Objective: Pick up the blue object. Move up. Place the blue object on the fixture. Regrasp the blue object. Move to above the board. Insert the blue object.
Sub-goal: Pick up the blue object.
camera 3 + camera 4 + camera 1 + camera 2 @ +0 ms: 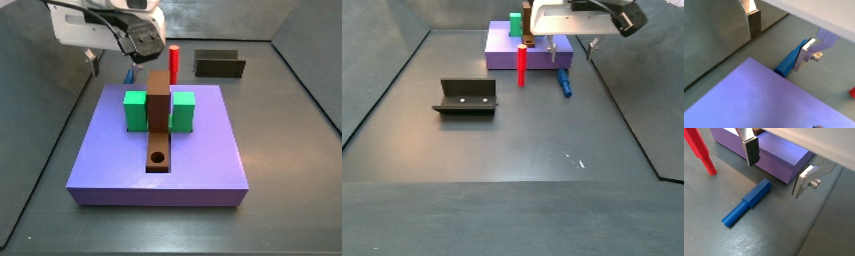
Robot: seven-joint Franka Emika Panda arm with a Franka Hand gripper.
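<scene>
The blue object [747,204] is a slim blue peg lying flat on the grey floor, close beside the purple slab [771,153]. It also shows in a wrist view [791,60] and in a side view [567,82]. My gripper [775,175] hangs above it, open, with nothing between the fingers [754,22]. The peg lies near one finger, not between the two. The board [159,118] is a brown bar on the slab, flanked by green blocks [135,110]. The fixture [465,97] stands apart on the floor, also seen in a side view [218,65].
A red upright peg [523,62] stands on the floor next to the slab and near the blue peg, also seen in a wrist view [701,153]. The purple slab [160,160] fills much of the floor, and walls [382,80] enclose it.
</scene>
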